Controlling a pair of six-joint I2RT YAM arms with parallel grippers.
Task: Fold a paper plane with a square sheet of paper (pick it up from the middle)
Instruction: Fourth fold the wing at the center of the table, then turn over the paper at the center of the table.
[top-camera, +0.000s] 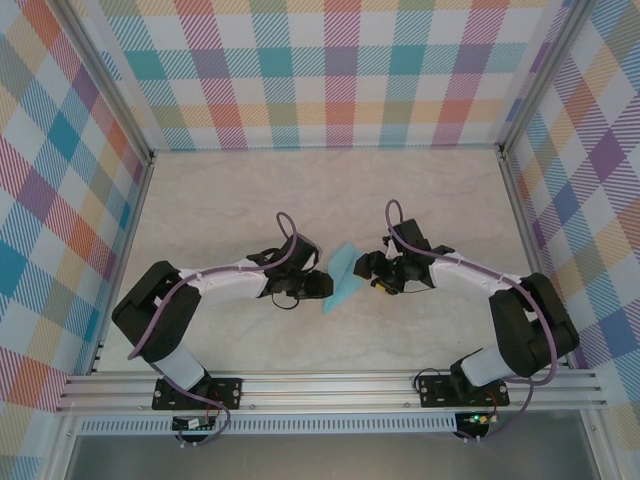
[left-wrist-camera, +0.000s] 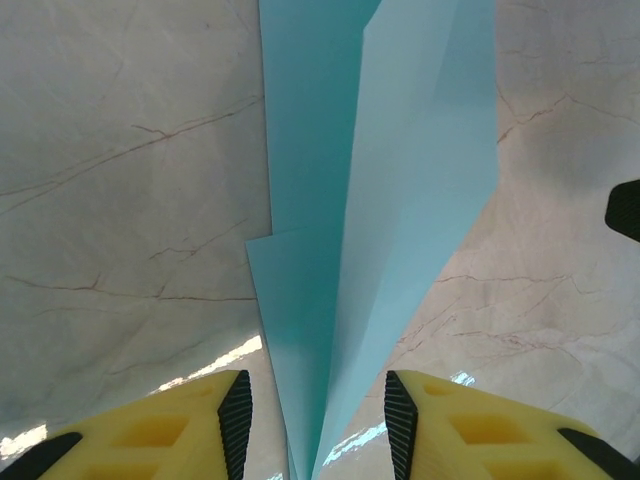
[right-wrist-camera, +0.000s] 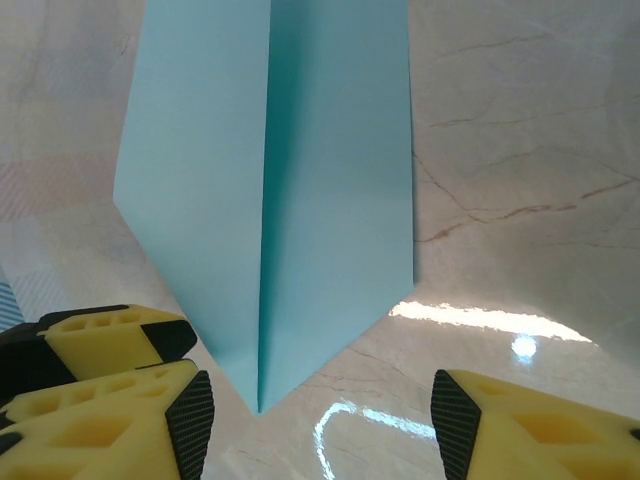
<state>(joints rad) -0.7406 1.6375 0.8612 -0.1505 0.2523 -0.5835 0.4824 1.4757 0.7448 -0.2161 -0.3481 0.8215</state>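
The square sheet of paper is folded into a slim light blue paper plane (top-camera: 343, 277) with a lengthwise crease, and it rests on the marble table between my two grippers. My left gripper (top-camera: 322, 287) is at its lower left end. In the left wrist view the narrow end of the paper plane (left-wrist-camera: 370, 200) runs down between the open fingers of the left gripper (left-wrist-camera: 318, 425), with a gap on each side. My right gripper (top-camera: 365, 268) is at the upper right end. It stands open (right-wrist-camera: 320, 425), and the plane's point (right-wrist-camera: 270, 180) lies just ahead of its fingertips, apart from them.
The marble tabletop (top-camera: 300, 190) stretches bare behind the arms. Metal frame rails (top-camera: 330, 385) run along the near edge and up both sides, with checked walls beyond. A black part of the right arm (left-wrist-camera: 625, 210) shows at the right edge of the left wrist view.
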